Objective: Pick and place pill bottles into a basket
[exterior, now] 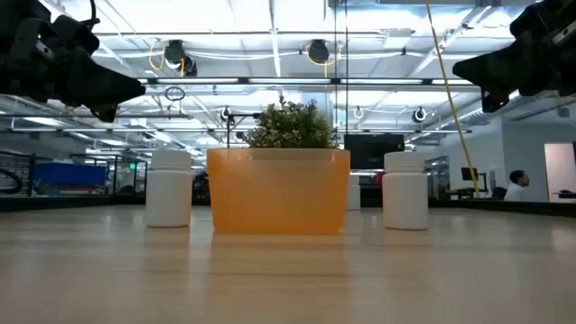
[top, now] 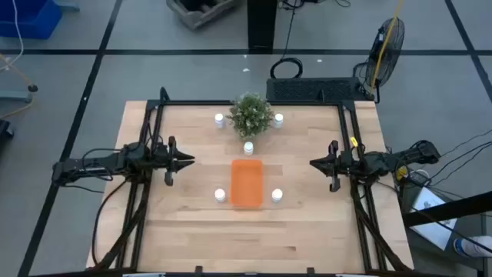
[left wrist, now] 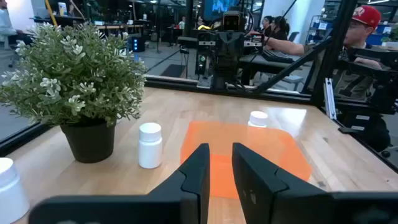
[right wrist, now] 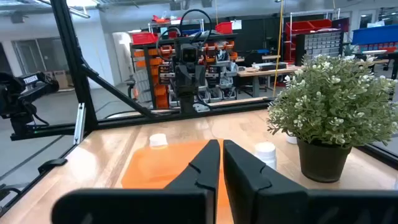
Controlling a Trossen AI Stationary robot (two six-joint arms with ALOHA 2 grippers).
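Orange basket (top: 247, 183) lies lengthwise between both arms; left tool (top: 187, 161) slightly parted, right tool (top: 314, 162) near-closed, both empty.

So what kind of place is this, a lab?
Probably a robotics lab or workshop: a wooden table in a metal frame with two robot arms, shelves of orange parts bins behind, and people at desks.

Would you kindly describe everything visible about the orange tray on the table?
The orange tray is a fairly deep rectangular bin, longer than wide, of translucent-looking bright orange plastic. It lies level on the wooden table near the middle, in front of the potted plant. It looks empty. Pill bottles stand on the table close beside it, apparently not touching it. Neither gripper touches it.
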